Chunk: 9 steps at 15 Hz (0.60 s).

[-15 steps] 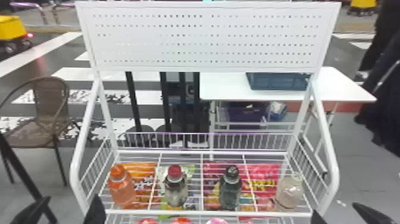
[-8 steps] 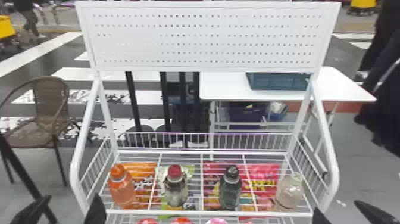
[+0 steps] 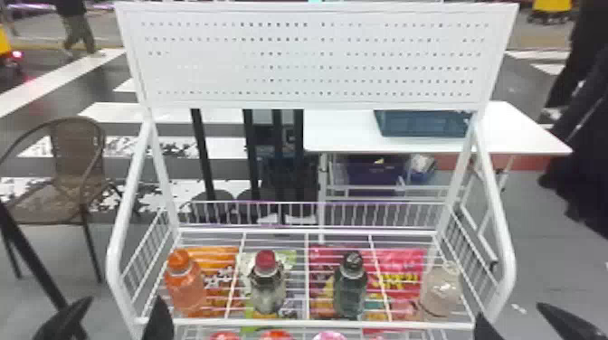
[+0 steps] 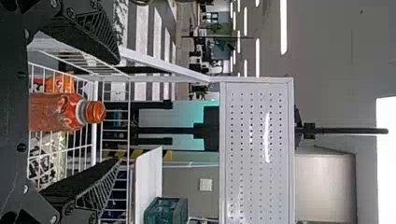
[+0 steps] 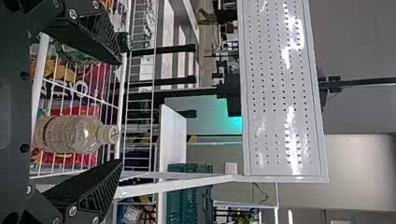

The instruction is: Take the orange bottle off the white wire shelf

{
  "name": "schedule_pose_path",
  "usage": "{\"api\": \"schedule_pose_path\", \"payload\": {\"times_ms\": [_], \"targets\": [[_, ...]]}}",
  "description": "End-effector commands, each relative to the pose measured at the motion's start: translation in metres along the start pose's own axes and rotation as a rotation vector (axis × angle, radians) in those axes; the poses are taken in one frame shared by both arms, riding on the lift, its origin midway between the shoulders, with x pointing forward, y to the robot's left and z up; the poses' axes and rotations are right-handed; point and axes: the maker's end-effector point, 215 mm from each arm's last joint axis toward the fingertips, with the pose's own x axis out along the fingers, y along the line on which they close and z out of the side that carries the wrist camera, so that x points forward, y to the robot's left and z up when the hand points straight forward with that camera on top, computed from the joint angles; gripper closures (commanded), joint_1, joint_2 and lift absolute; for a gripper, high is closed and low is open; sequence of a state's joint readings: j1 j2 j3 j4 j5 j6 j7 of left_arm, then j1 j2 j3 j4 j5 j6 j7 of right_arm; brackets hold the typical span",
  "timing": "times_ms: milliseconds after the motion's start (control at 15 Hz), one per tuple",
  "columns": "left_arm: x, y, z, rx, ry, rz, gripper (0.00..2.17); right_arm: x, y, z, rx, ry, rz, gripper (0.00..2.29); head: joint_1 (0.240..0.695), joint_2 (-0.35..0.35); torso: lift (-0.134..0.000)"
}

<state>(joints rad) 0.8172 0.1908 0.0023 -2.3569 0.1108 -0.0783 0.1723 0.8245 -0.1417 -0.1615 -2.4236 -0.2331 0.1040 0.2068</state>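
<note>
Held wide apart at the left pincer (image 3: 124,299), with a finger on either side of the shelf's curved side rail (image 3: 118,253) in the head view. Seen from the left wrist, framing the orange bottle (image 3: 185,289) in the gap, with space between bottle and each finger, so not clamped on it. Standing upright on the shelf (image 3: 316,323), at the left end of a row of four, just behind the front rail, for the orange bottle. Next along to the right, a red-capped bottle (image 3: 267,289), then a black-capped bottle (image 3: 350,285), then a clear bottle (image 3: 441,291) at the right end. Under and behind the row, colourful packets (image 3: 400,266) seen through and between the wires. Also wide apart at the right pincer (image 3: 509,312), by the front right corner of the shelf, with a finger on either side of the rail in the head view. From the right wrist, framing the clear bottle in the gap, likewise with space to each finger. Above and behind the row, a white pegboard (image 3: 312,63); off to the left, a brown chair (image 3: 77,149).
</note>
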Motion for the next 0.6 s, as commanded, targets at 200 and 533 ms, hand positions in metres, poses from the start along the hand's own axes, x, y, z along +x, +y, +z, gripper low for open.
{"api": "schedule_pose_path", "payload": {"times_ms": [200,533], "targets": [[0.005,-0.016,-0.030,-0.030,-0.054,-0.021,0.20,0.000,0.001,0.001,0.005,-0.005,-0.003,0.15,0.499,0.000,0.000],[0.015,-0.026,-0.079,-0.048,-0.040,-0.030,0.20,-0.001,0.002,0.002,0.008,-0.009,-0.004,0.15,0.499,0.000,0.000]]}}
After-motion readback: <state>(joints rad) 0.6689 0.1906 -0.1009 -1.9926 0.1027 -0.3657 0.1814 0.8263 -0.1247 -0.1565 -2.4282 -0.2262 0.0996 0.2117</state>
